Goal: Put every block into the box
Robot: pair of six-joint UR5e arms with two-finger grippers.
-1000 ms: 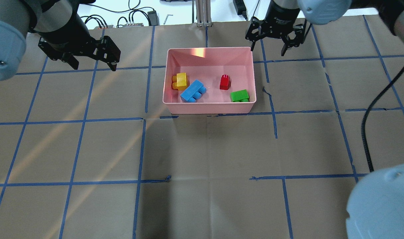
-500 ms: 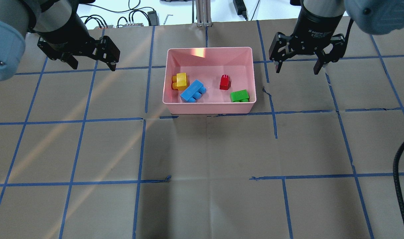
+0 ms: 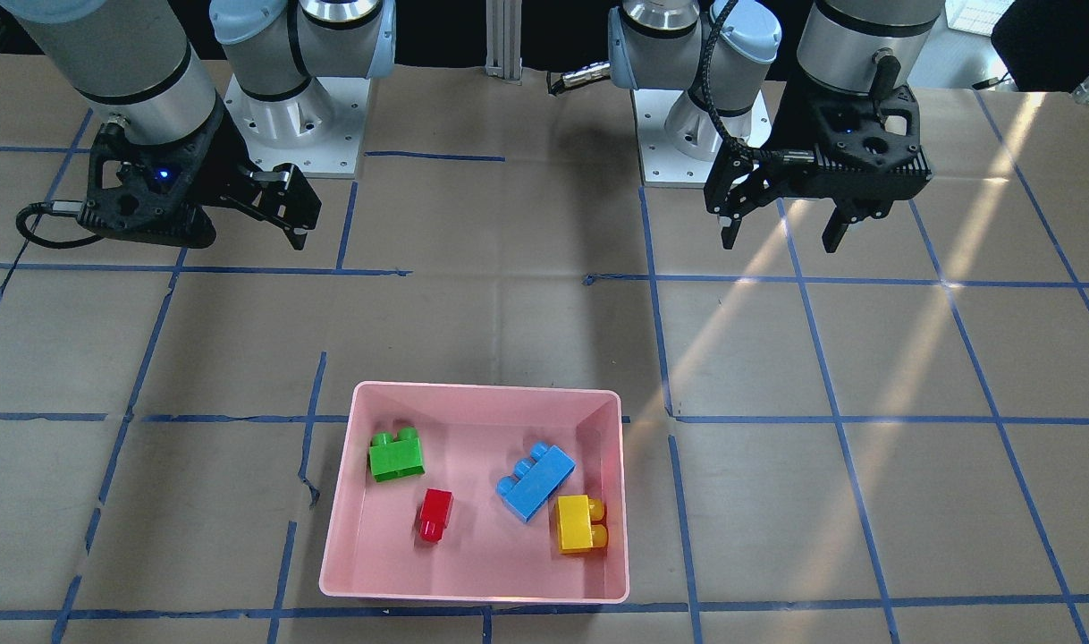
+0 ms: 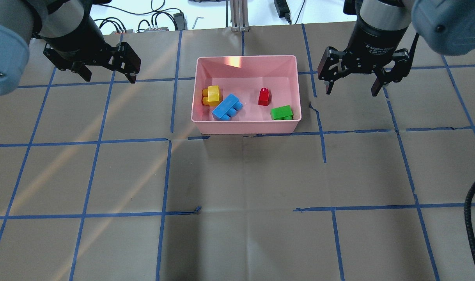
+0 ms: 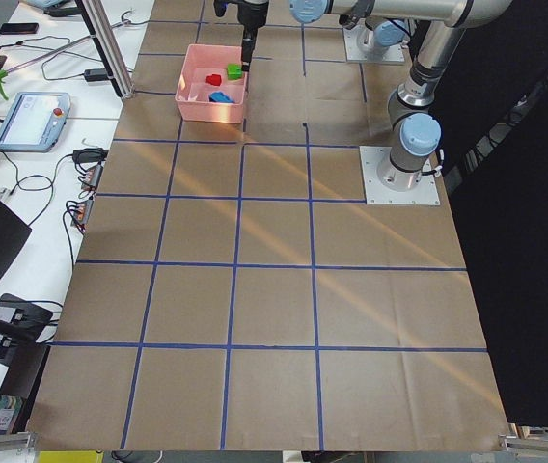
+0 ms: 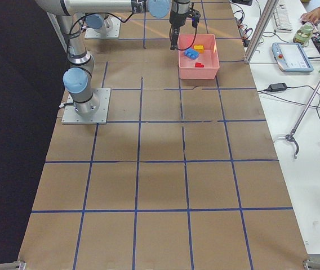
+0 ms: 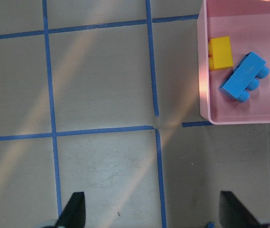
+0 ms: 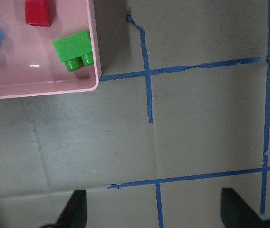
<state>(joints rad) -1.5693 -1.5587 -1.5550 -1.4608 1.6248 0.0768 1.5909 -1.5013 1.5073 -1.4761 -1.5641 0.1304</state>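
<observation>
All four blocks [image 4: 226, 107] are contained in the box [image 4: 245, 129]. The left end effector [image 4: 109, 76] and right end effector [image 4: 352, 92] are spread wide open and empty, apart from it. The box may be struck and displaced if either is swung low

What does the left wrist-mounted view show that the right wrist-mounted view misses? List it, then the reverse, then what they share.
Only the left wrist-mounted view: the yellow block, and the blue block whole.
Only the right wrist-mounted view: the red block and the green block, the green one close to a corner.
Both: part of the box, some of the blue block (a sliver at the right view's edge), the taped table, and that arm's own gripper, open and empty: left gripper, right gripper.
</observation>
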